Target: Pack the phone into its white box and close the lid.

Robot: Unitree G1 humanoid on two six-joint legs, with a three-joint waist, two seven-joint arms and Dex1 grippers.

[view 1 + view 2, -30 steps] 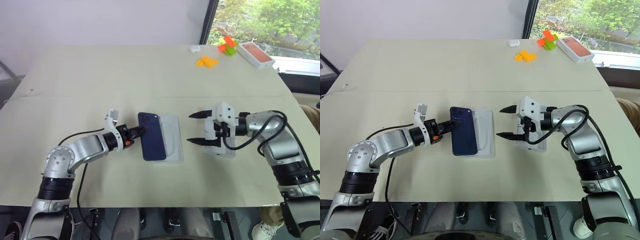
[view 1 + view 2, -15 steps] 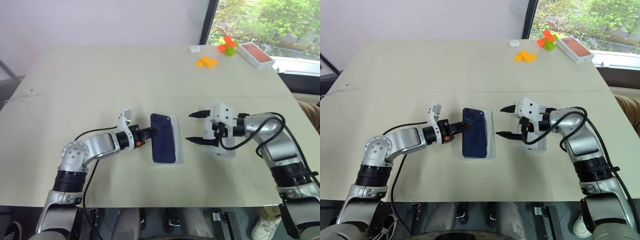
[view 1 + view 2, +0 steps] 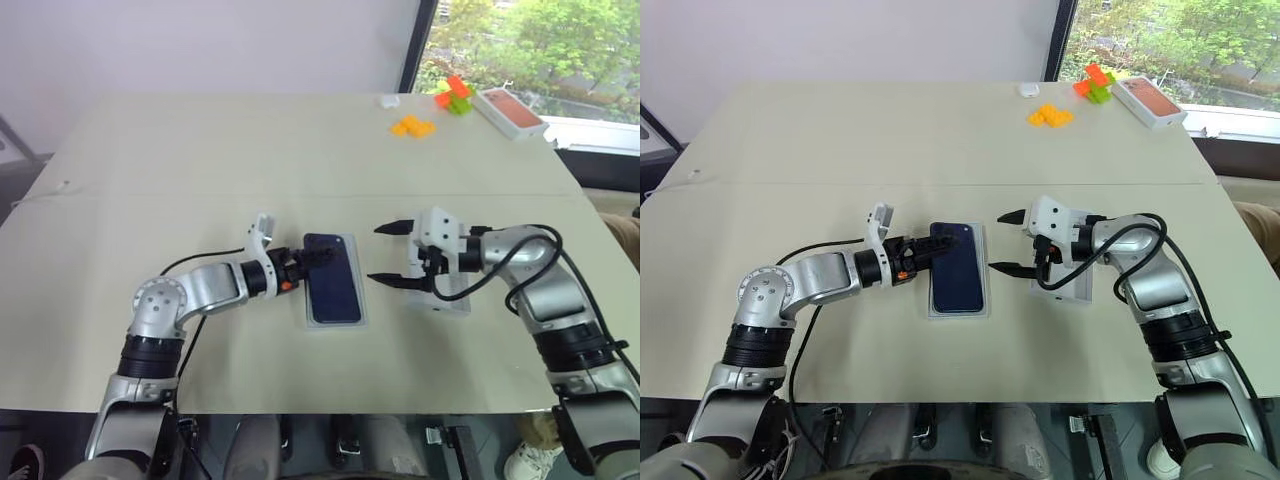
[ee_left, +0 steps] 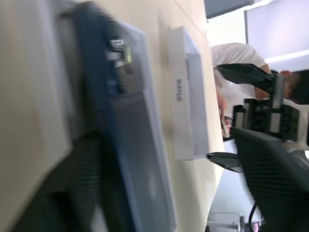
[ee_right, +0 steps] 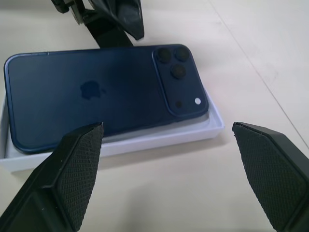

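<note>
phone (image 3: 333,291) lying back-up in white box (image 3: 353,318), camera bump at far end, one long edge maybe riding on tray wall, hard to say. box flat on worktop (image 3: 200,150), mid-front. left tool (image 3: 316,257) at phone's left edge, toward far end, tips just beside it; whether fingers spread or pinched, cannot tell. right tool (image 3: 1006,242) hovering just right of box, fingers (image 5: 77,166) spread wide, holding nothing. lid (image 3: 445,296) lying open side up under right tool, beside box.
</note>
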